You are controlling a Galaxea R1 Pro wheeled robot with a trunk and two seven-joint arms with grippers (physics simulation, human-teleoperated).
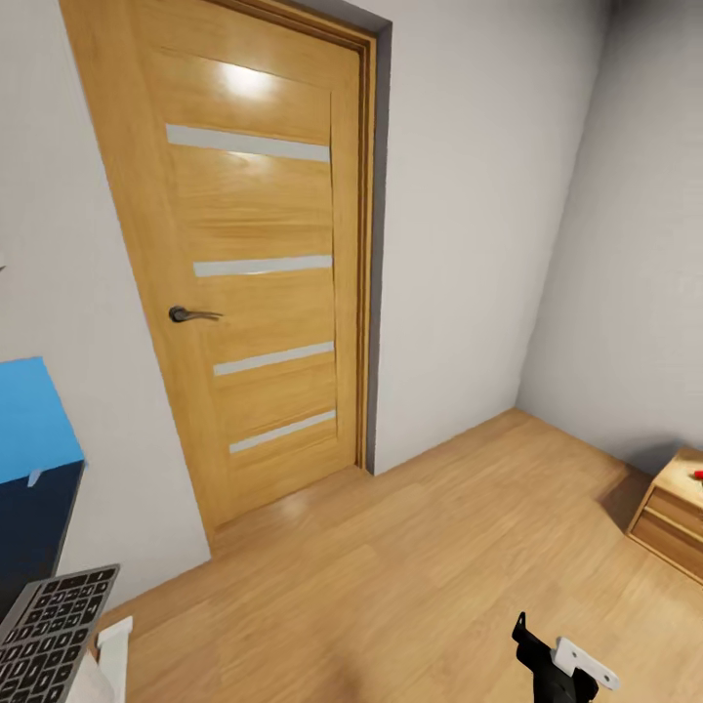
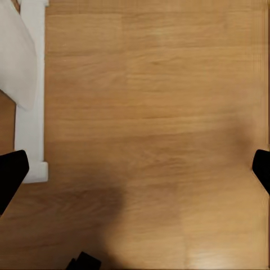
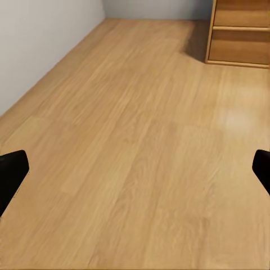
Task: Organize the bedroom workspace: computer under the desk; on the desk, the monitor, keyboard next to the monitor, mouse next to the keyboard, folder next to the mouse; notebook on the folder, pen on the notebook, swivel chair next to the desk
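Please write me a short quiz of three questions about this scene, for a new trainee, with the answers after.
1. True or false: the door is shut.
2. Which thing lies nearest the head view's lower left corner? A) blue panel B) keyboard C) oak unit
3. Fill in: both wrist views look down on a wood-plank ____.

Key:
1. True; it sits flush in its frame, handle on its left side.
2. B; the keyboard is at the lower left, the blue panel above it at the back of the dark desk, and the oak unit at the right edge.
3. floor.
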